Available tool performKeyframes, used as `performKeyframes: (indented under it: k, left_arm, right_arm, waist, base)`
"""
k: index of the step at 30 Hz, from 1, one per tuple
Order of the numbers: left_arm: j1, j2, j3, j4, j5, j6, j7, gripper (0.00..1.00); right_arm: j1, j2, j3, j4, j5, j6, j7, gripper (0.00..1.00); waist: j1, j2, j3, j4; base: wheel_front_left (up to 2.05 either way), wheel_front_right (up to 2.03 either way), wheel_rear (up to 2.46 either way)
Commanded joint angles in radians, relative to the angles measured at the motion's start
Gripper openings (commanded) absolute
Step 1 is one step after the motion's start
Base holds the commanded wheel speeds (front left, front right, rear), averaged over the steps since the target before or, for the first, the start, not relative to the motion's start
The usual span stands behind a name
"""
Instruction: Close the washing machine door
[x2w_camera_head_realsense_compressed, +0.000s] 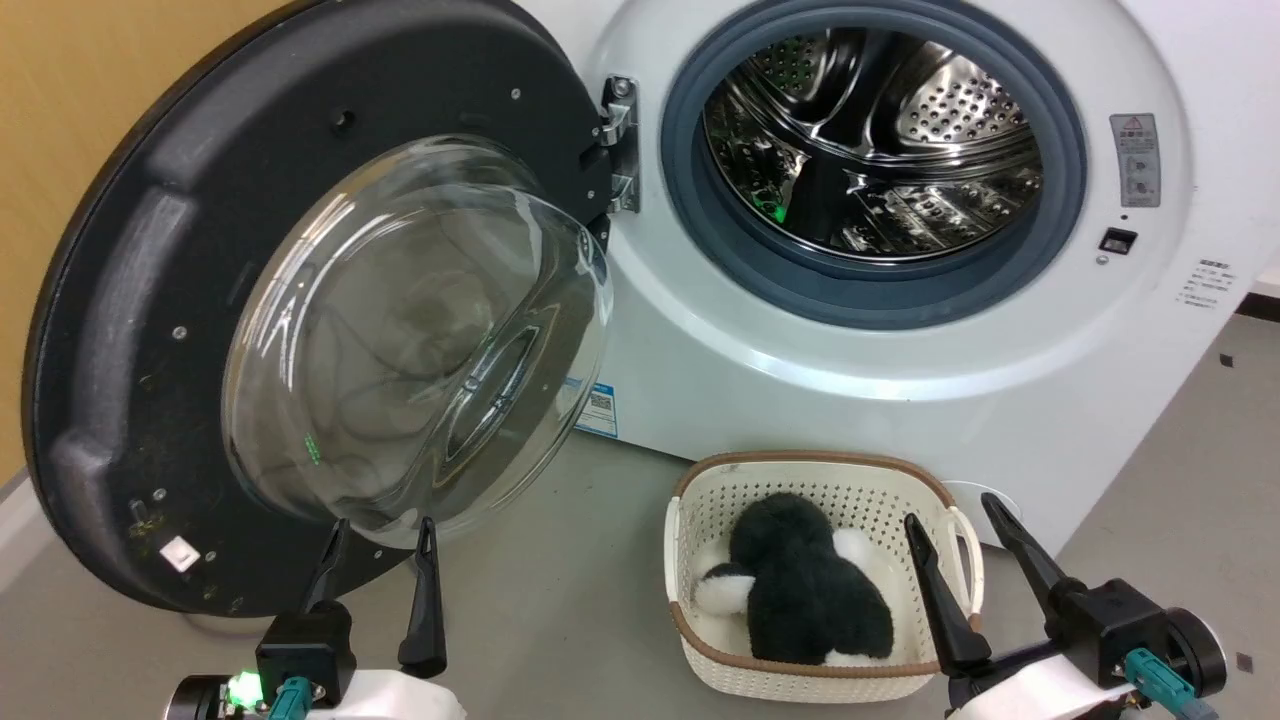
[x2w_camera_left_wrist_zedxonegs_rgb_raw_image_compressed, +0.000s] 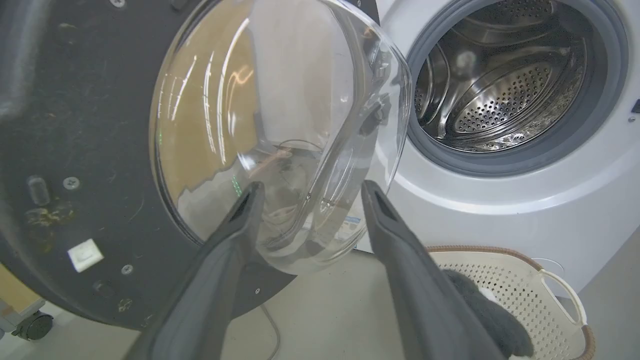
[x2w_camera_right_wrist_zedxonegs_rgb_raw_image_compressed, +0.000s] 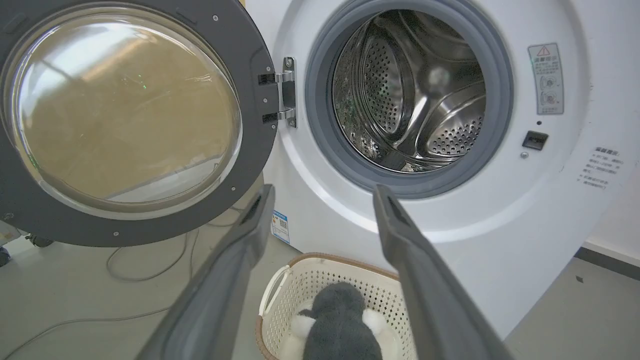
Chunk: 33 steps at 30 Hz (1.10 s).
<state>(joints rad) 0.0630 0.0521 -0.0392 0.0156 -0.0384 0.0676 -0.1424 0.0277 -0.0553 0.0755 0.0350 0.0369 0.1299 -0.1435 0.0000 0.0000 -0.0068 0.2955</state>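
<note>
Both left claw and right claw gape wide, gripping nothing.

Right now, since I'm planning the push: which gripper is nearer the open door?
The left gripper: it points close up at the glass bowl of the washing machine door, while the right gripper sits apart by the basket.

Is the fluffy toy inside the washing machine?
No, the fluffy toy lies in the cream basket on the floor, in front of the washing machine.

Black washing machine door swung wide open beside white washing machine.
</note>
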Motion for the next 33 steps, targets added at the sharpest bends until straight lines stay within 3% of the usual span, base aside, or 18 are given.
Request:
performKeyframes:
  k: [1,33]
  left_arm:
    - [0.014,0.001,0.001,-0.004,-0.003,0.005,-0.01,1.0]
    - [0.064,-0.001,-0.01,-0.032,-0.023,0.055,-0.079,1.0]
  right_arm:
    - [-0.009,0.003,0.004,0.005,0.01,0.0,-0.009,1.0]
    - [-0.042,-0.017,0.097,0.049,0.049,0.001,-0.078,1.0]
  waist:
    - [0.0,0.0,-0.001,0.004]
    - [0.0,0.0,0.005,0.146]
  base:
    - [0.0,0.0,0.0]
    - [0.0,0.0,0.0]
